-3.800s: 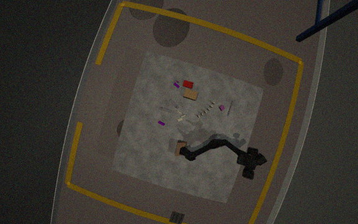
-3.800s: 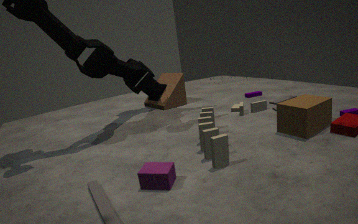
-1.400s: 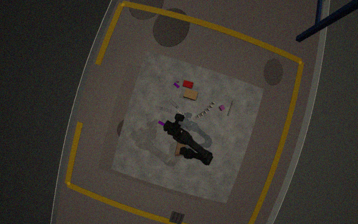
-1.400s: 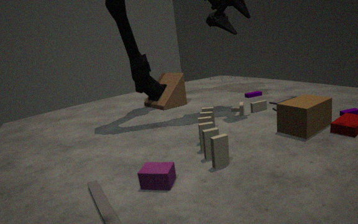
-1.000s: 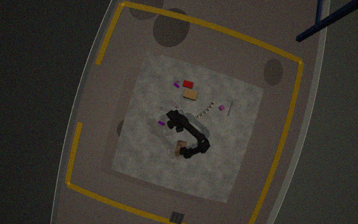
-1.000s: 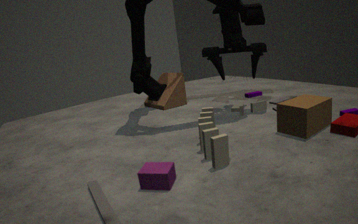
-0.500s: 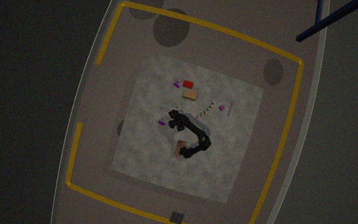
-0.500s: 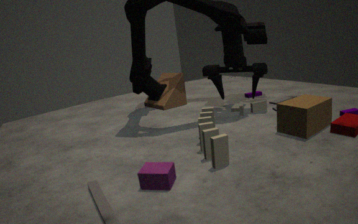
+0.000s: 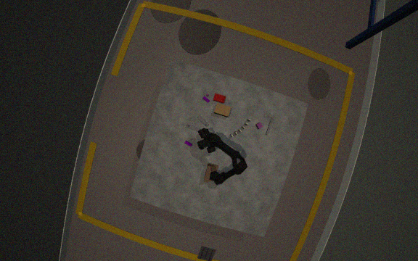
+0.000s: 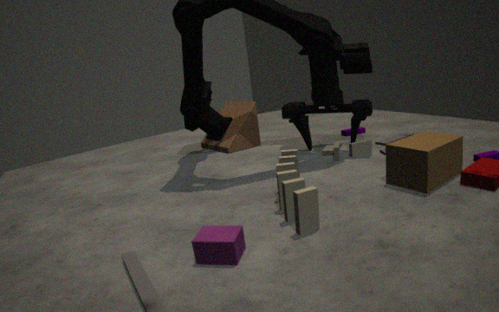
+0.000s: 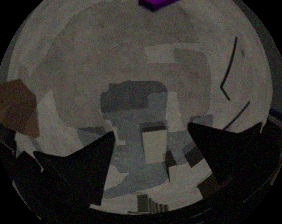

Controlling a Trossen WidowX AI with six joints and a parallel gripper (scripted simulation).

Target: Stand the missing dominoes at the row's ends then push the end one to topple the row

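Several cream dominoes stand upright in a slightly curved row [image 9: 239,129] [image 10: 307,211], also at the bottom of the wrist view. Beyond its far end are loose dominoes: one lies low [image 10: 328,151], one narrow piece [image 10: 336,152] is beside it, and another [image 10: 360,149] rests on its long edge. My gripper [image 10: 332,146] [image 11: 152,131] points down over this loose group, open and empty, fingertips low. In the wrist view a pale domino [image 11: 155,145] shows between the fingers; whether it lies flat is unclear. The arm hides most of the group in the top view.
A wooden wedge [image 9: 210,172] [image 10: 243,126] [image 11: 16,107] is by the arm base. A tan box [image 9: 222,110] [image 10: 423,162] and red block [image 9: 219,98] [image 10: 487,173] lie right of the row. A magenta block [image 9: 259,125] [image 10: 219,244] and grey bar [image 10: 140,279] are near its close end. A purple block [image 9: 188,143] [image 10: 349,131] lies beyond my gripper.
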